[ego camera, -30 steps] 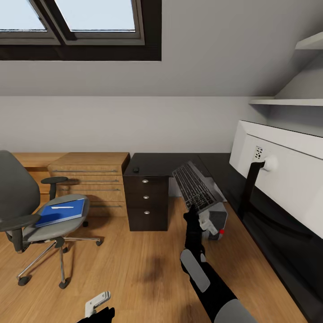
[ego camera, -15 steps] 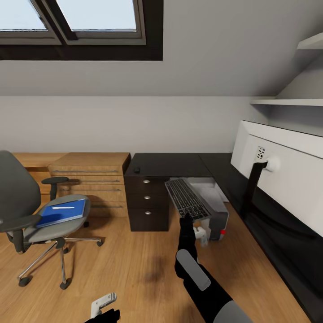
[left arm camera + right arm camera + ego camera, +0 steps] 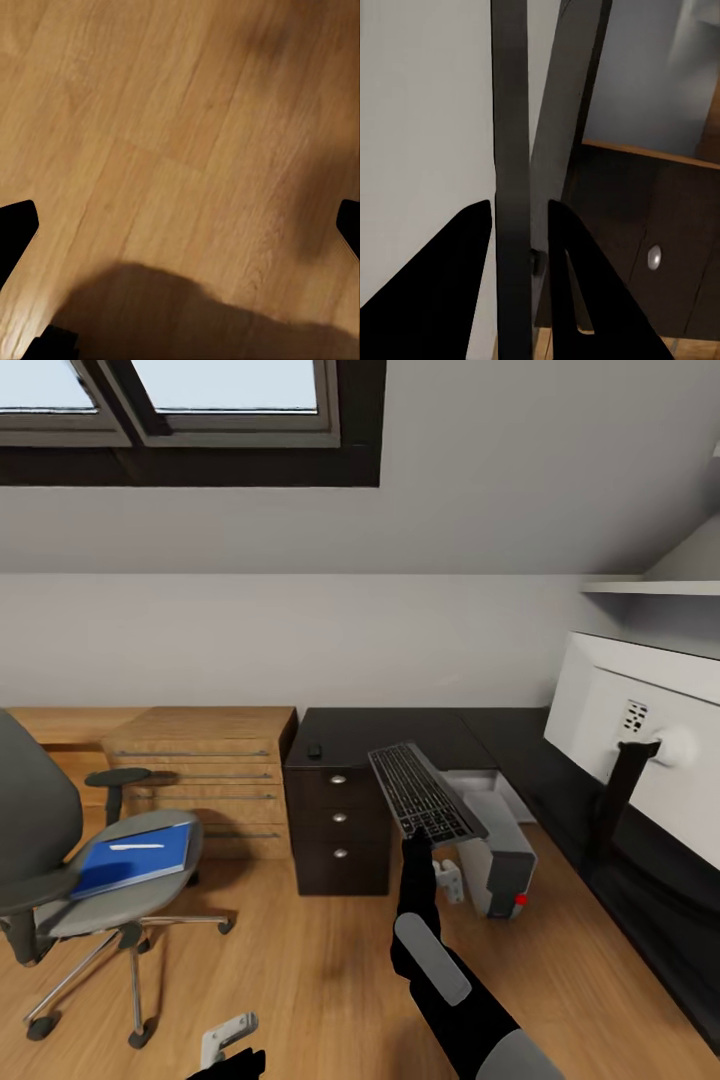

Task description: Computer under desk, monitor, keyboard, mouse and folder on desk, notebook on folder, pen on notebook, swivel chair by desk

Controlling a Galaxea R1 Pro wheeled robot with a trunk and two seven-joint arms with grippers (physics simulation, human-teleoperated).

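Right hand (image 3: pixel 414 842) is clenched on the near short edge of the keyboard (image 3: pixel 422 792), carrying it in the air above the floor, out in front of the dark drawer unit (image 3: pixel 338 830). Gripping by one end leaves the whole board cantilevered forward, keys up, slightly tilted. That looks like a choice for reach: the far end can be set down on the tabletop (image 3: pixel 400 730) first. In the right wrist view the keyboard (image 3: pixel 512 187) shows edge-on as a thin dark slab, with both fingers (image 3: pixel 461 292) pinching its two faces.

Left hand (image 3: pixel 228 1038) hangs low at the bottom of the head view, released and holding nothing. In the left wrist view its fingertips (image 3: pixel 16 232) sit wide apart over bare wood floor (image 3: pixel 172 142).

Monitor (image 3: pixel 650 760) is already on the tabletop at the right, back panel toward the camera. Computer tower (image 3: pixel 500 850) stands on the floor at the desk's edge, partly under it. Small dark mouse (image 3: pixel 315 751) sits on the tabletop above the drawers.

Swivel chair (image 3: pixel 90 860) is well apart from the desk on the left, with the blue folder (image 3: pixel 132 856) flat on its seat and a pale pen (image 3: pixel 137 846) lying on top. Can't make out a separate notebook there.

My read: keyboard placement is in hand; it should land beside the monitor. Risk is droop or twist from the end grip.
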